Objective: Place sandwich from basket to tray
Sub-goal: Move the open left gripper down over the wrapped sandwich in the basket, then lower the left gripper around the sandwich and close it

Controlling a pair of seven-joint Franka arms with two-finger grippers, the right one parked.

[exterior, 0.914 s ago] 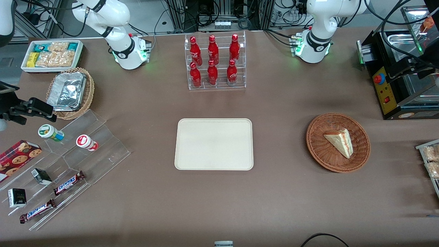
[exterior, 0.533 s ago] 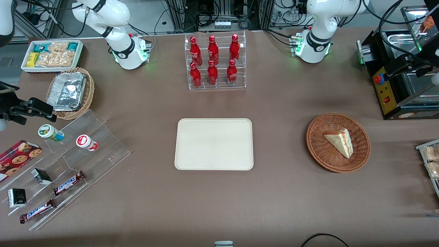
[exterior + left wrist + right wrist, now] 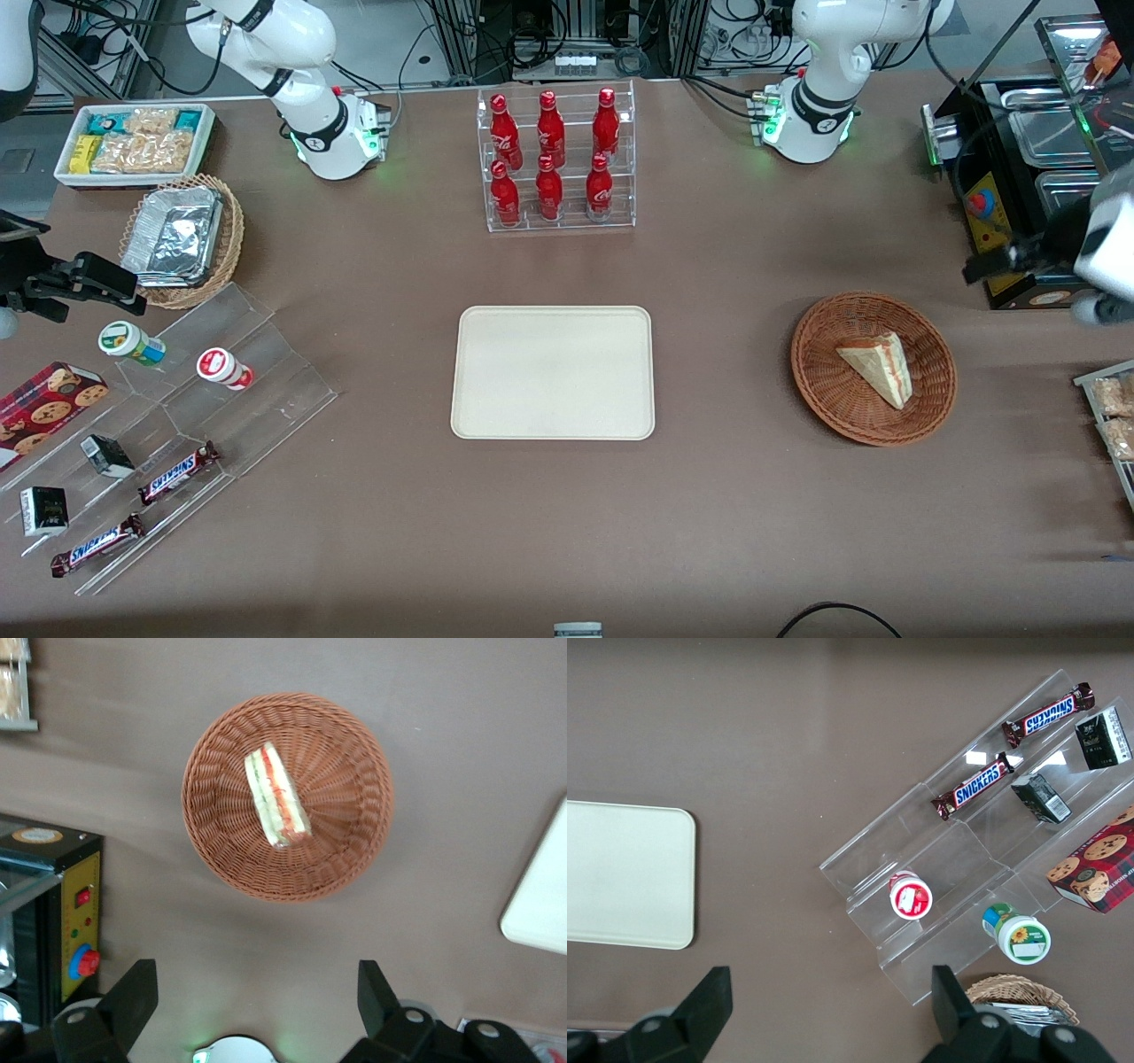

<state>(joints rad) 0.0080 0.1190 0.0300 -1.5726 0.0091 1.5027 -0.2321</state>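
Nothing moved yet: sandwich (image 3: 276,796) lies in basket (image 3: 354,850), tray (image 3: 553,425) bare; my gripper (image 3: 257,1001) hangs spread, seemingly high above it.

Tray (image 3: 540,899): only one rounded corner shows in the left wrist view, the rest cut off at the frame edge. Gripper (image 3: 257,992): in that view only the two finger ends (image 3: 133,997) show, spread apart; its body is cut off. Snack packets (image 3: 1114,416): partly cropped at the working arm's end of the table.
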